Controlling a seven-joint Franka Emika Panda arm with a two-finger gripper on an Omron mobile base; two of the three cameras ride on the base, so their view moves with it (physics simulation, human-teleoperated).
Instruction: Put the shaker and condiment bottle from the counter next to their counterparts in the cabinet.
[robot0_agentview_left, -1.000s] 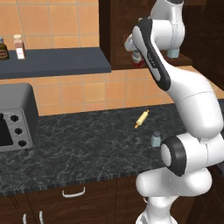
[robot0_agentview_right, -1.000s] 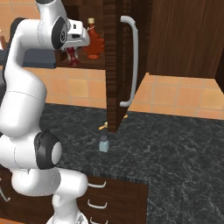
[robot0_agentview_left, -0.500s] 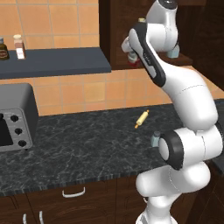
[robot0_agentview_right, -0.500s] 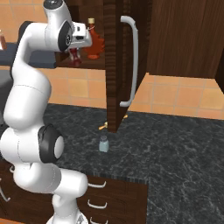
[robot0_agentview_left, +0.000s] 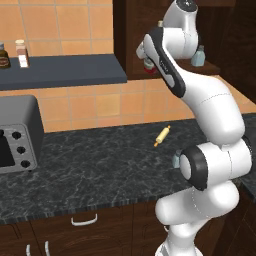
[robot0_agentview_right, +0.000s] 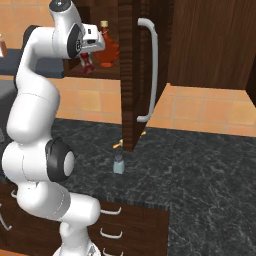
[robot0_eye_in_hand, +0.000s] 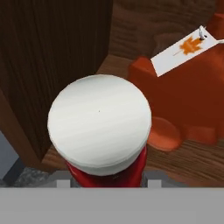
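My gripper (robot0_agentview_left: 146, 64) (robot0_agentview_right: 87, 63) is raised to the open dark brown cabinet (robot0_agentview_left: 135, 30) and shut on the red condiment bottle (robot0_agentview_right: 88, 65). In the hand view its white cap (robot0_eye_in_hand: 99, 123) sits over the front of the wooden shelf, beside the maple-leaf red-orange bottle (robot0_eye_in_hand: 183, 103) (robot0_agentview_right: 106, 52) with its tag (robot0_eye_in_hand: 183, 49). One pale blue-grey shaker (robot0_agentview_right: 118, 164) stands on the dark speckled counter (robot0_agentview_right: 200, 170), half hidden by my arm in the left base view (robot0_agentview_left: 175, 160). A matching shaker (robot0_agentview_left: 198, 56) stands on the cabinet shelf.
The open cabinet door (robot0_agentview_right: 131, 75) with its long pale handle (robot0_agentview_right: 152, 70) juts out over the counter. A rolling pin (robot0_agentview_left: 162, 135) lies on the counter and a toaster oven (robot0_agentview_left: 15, 135) stands at its left. A blue-grey wall shelf (robot0_agentview_left: 60, 70) carries two jars (robot0_agentview_left: 21, 53).
The hand with the red bottle has shifted slightly left along the cabinet opening in the left base view. The grip is unchanged, and the counter shaker has not moved.
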